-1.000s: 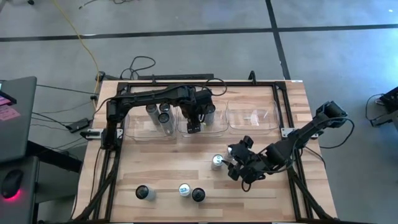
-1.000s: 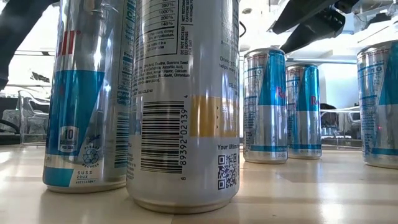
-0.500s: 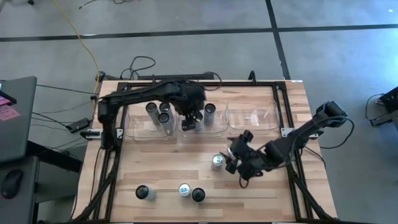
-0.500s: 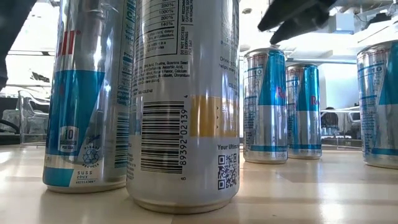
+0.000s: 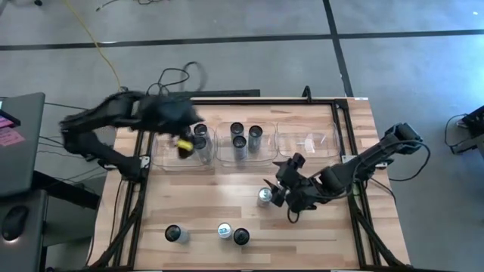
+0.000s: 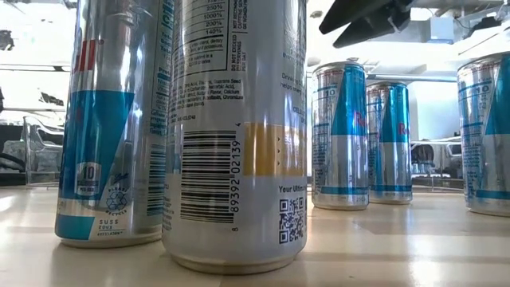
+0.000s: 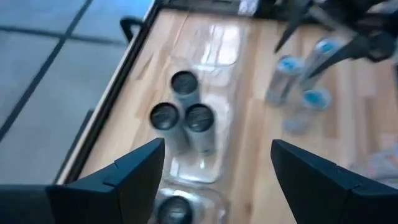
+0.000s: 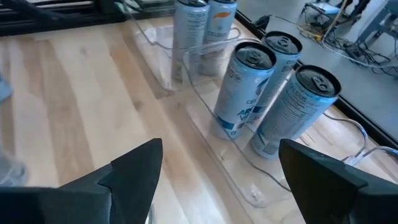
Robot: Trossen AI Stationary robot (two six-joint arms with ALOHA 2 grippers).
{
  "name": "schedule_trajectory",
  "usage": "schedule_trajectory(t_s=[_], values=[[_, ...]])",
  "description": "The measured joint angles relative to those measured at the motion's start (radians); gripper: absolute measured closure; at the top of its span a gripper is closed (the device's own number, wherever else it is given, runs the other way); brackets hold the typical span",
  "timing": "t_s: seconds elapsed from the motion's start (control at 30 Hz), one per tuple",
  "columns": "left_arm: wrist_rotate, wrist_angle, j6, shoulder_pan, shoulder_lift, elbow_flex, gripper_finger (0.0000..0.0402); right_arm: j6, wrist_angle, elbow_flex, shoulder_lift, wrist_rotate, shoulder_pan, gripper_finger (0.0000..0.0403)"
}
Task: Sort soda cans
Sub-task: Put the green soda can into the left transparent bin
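The right gripper (image 5: 281, 193) hangs just beside a light-topped soda can (image 5: 264, 196) mid-table, fingers spread wide and empty; contact looks unlikely, though the overhead view is too coarse to be sure. The left gripper (image 5: 184, 143) hovers blurred over the left bin (image 5: 162, 155), fingers also spread, holding nothing. 3 dark-topped cans (image 5: 239, 137) stand in the middle bin (image 5: 268, 155).

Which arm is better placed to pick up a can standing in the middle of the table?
Probably the right: the right gripper is open beside a can there, while the left gripper is over the far bins.
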Motion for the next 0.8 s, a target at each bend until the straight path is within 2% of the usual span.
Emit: schedule_trajectory(t_s=[0.2,0.3,0.4,0.53,0.8], values=[[-0.140,0.191,-0.219,-0.269,-0.261,-0.398,0.0111,-0.020,0.005,0.000,-0.031,0.029,0.039,0.0064],[-0.229,0.298,-0.327,-0.399,-0.359,-0.598,0.0111,-0.069,0.037,0.000,-0.045,0.057,0.046,0.0065],[-0.314,0.390,-0.399,-0.500,-0.422,-0.743,0.0111,-0.126,0.097,0.000,-0.053,0.057,0.037,0.0065],[-0.408,0.486,-0.422,-0.600,-0.442,-0.851,0.0111,-0.150,0.156,0.000,-0.047,-0.005,0.021,0.0065],[-0.543,0.729,-0.365,-0.784,-0.316,-0.924,0.0111,-0.211,0.482,-0.024,0.016,-0.308,0.038,0.0065]])
